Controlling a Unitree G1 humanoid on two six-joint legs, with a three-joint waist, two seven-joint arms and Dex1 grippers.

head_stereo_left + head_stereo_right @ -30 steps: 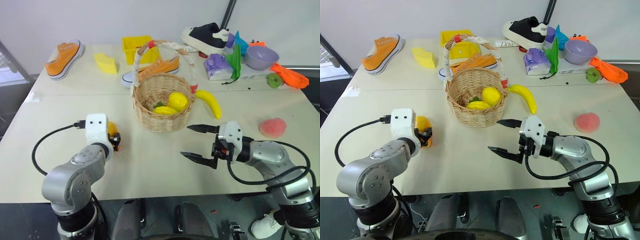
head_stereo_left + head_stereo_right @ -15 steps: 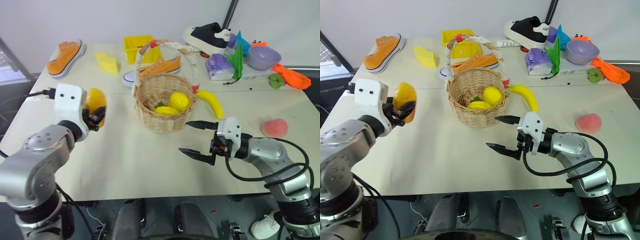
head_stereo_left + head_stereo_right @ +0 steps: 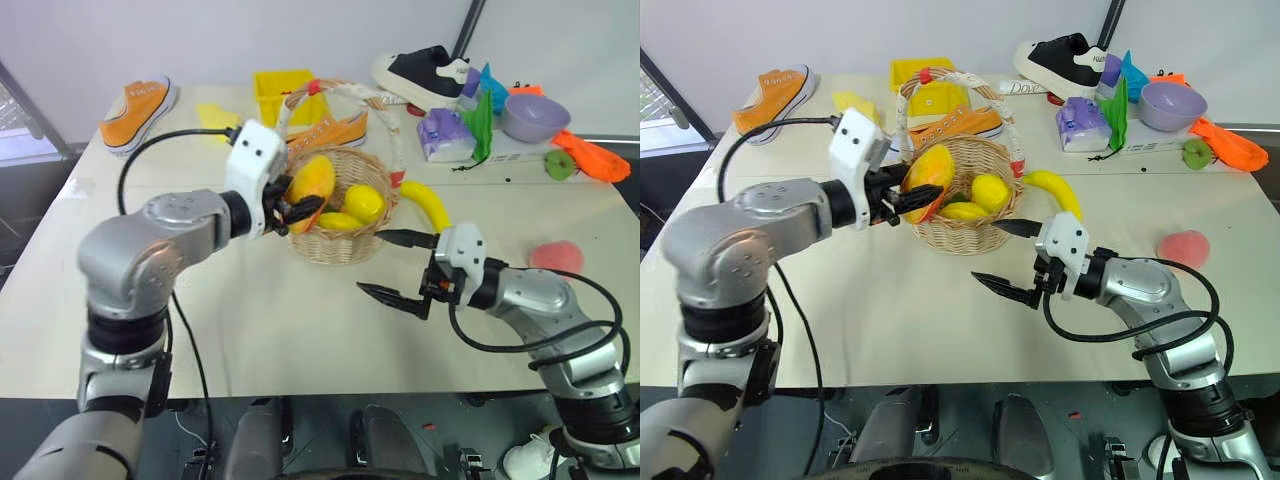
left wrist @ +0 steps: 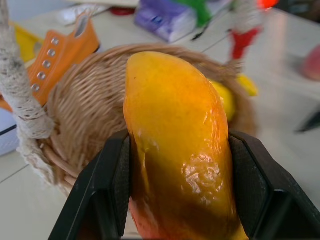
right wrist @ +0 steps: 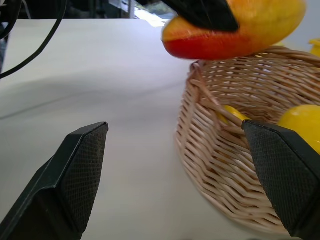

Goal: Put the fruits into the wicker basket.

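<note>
My left gripper [image 3: 300, 205] is shut on the orange-yellow mango [image 3: 312, 180] with its red blush. It holds the fruit in the air over the near-left rim of the wicker basket [image 3: 340, 245]. In the left wrist view both black fingers [image 4: 100, 200] press the sides of the mango [image 4: 175, 140]. Two yellow fruits [image 3: 362, 203] lie inside the basket. The banana [image 3: 425, 205] rests on the table at the basket's right, and the pink peach [image 3: 553, 255] sits far right. My right gripper [image 3: 395, 268] hovers open and empty just in front of the basket.
At the back stand a yellow bin [image 3: 275, 95], an orange sneaker [image 3: 135, 105], a second orange sneaker [image 3: 335, 132] behind the basket, a black shoe [image 3: 425, 70], a tissue pack [image 3: 440, 135], a purple bowl [image 3: 528, 115] and a green apple [image 3: 556, 163].
My left gripper lifted the mango off the table at the left and carried it up and right to the basket's rim. The right gripper stayed put, open.
</note>
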